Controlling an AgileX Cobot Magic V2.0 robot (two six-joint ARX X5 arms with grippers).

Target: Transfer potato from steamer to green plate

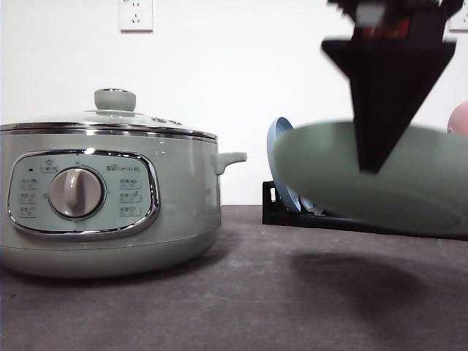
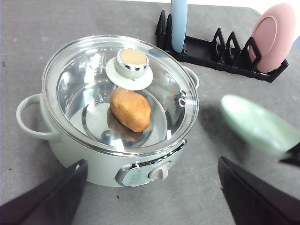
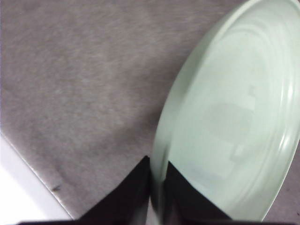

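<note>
The pale green steamer point(image 1: 110, 197) stands on the left of the table with its glass lid point(image 2: 93, 84) on. Through the lid, the orange-brown potato point(image 2: 130, 109) lies on the steamer's metal floor. My left gripper point(image 2: 151, 161) hovers above the steamer's front, open wide and holding nothing. My right gripper point(image 3: 158, 192) is shut on the rim of the green plate point(image 3: 234, 122). It holds the plate point(image 1: 380, 183) tilted in the air to the right of the steamer, above the table. The plate point(image 2: 258, 124) looks motion-blurred.
A black dish rack point(image 2: 220, 58) stands at the back right with an upright blue plate point(image 2: 179, 23) and a pink dish point(image 2: 273, 37). The table is a dark grey mat point(image 1: 241, 292); its edge point(image 3: 33, 173) runs close to the right gripper. A white wall is behind.
</note>
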